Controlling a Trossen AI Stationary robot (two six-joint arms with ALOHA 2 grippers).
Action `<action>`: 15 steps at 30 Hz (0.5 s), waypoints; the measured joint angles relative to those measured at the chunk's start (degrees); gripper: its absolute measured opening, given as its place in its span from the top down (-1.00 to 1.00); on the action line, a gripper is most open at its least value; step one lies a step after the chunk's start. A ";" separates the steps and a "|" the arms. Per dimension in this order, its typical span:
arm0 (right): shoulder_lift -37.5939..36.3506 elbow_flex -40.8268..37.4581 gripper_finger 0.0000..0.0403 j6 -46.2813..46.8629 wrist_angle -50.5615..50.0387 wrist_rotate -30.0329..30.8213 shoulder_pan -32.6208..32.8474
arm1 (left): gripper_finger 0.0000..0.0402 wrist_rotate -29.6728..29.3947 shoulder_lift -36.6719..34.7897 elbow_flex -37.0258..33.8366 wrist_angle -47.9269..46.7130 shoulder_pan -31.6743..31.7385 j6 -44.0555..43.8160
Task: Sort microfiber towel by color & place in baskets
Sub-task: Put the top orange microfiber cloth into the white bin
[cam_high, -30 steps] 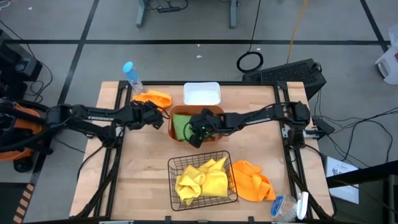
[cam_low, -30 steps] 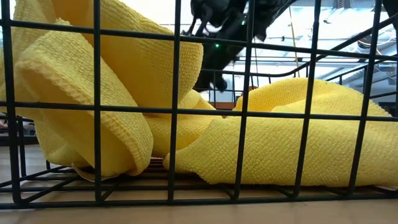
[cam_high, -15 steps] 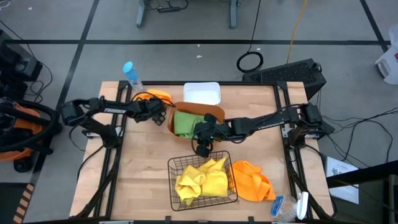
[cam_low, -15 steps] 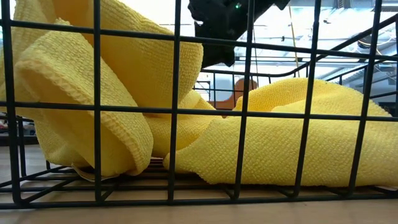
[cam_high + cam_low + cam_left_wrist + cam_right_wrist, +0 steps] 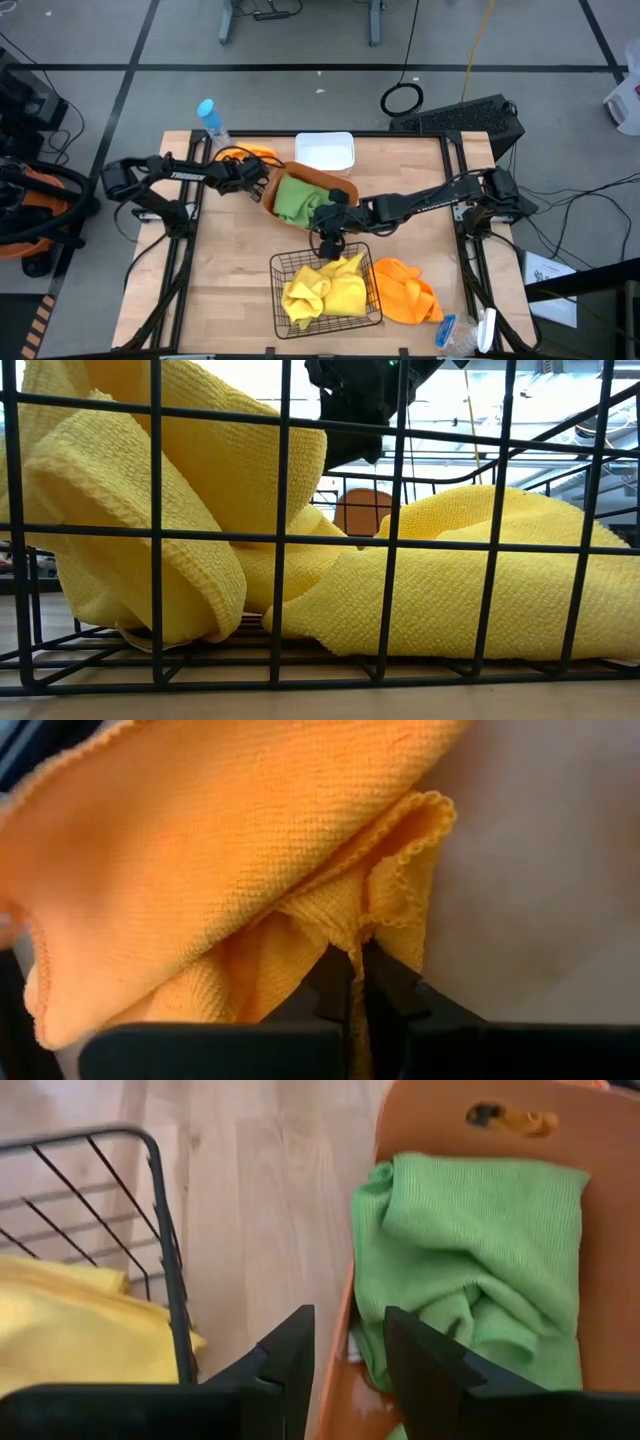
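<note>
My left gripper (image 5: pixel 258 180) (image 5: pixel 357 975) is at the far left, shut on an orange towel (image 5: pixel 252 153) (image 5: pixel 200 870) that lies beside the orange-brown tub (image 5: pixel 345 188). A green towel (image 5: pixel 296 200) (image 5: pixel 470 1250) lies bunched in the tub. My right gripper (image 5: pixel 330 232) (image 5: pixel 350 1360) stands open between the tub and the black wire-mesh basket (image 5: pixel 372 290). Its fingers straddle the tub's near rim (image 5: pixel 352 1330); whether they touch it, I cannot tell. Yellow towels (image 5: pixel 325 290) (image 5: pixel 180 510) fill the mesh basket. A second orange towel (image 5: pixel 405 290) lies on the table to its right. My left gripper pinches a bunched, hemmed edge (image 5: pixel 378 925) of the orange towel between its two fingers, several layers by the look of it. The fingers come from the table's left. The rest of the towel spreads away beyond the fingertips.
A white rectangular bin (image 5: pixel 325 151) stands at the far edge, just behind the tub. A blue-capped clear bottle (image 5: pixel 211 120) stands at the far left corner and another bottle (image 5: pixel 462 332) lies at the near right corner. Bare wood shows at the near left (image 5: pixel 225 280).
My right gripper has drawn out of the tub toward the near edge and let go of the green towel, which now lies in the tub. The tub has turned a little on the table. My left gripper has edged toward the orange towel.
</note>
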 joint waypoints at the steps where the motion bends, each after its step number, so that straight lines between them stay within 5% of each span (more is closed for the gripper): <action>1: 0.04 0.00 0.43 0.00 -0.55 0.00 0.00 | 0.92 -0.03 -0.27 -0.01 -0.97 -0.60 -0.37; 15: -0.03 0.00 0.43 -0.68 -5.27 1.55 0.02 | 0.98 -0.65 -20.56 3.03 -14.58 -13.92 -10.06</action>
